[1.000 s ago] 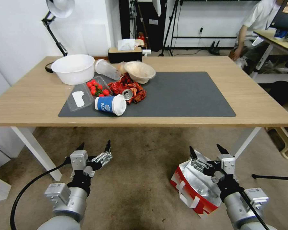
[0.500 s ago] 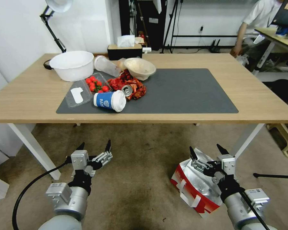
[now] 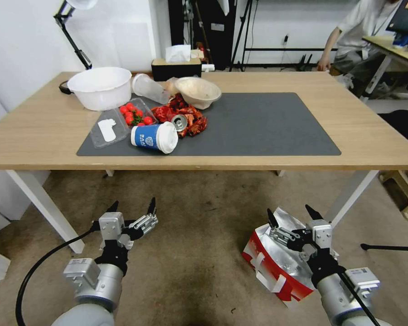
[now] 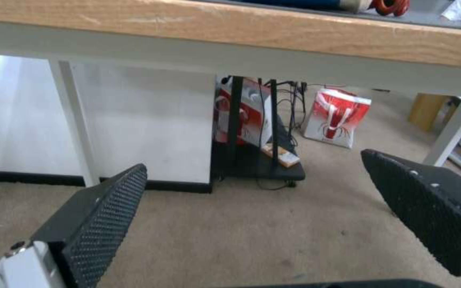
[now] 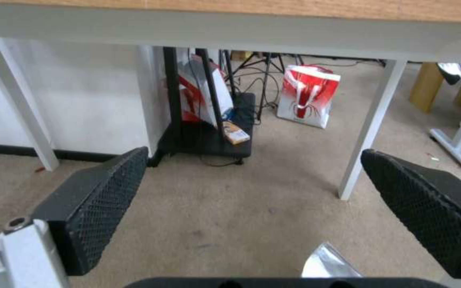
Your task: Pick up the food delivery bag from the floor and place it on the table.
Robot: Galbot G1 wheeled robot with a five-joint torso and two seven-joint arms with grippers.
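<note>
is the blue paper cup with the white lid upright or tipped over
Tipped over: the blue paper cup with the white lid lies on its side on the dark grey mat, lid on.

white bowl (image 3: 100,87), tipped blue cup (image 3: 154,137), cherry tomatoes (image 3: 134,114)

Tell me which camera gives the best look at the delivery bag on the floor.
The head view: the food delivery bag shows whole on the floor, foil mouth open, under the open right claw. The right wrist view catches a foil corner; the left wrist view faces carpet.

Left gripper (image 3: 132,207) and right gripper (image 3: 291,213), both low, jaws apart.
</note>
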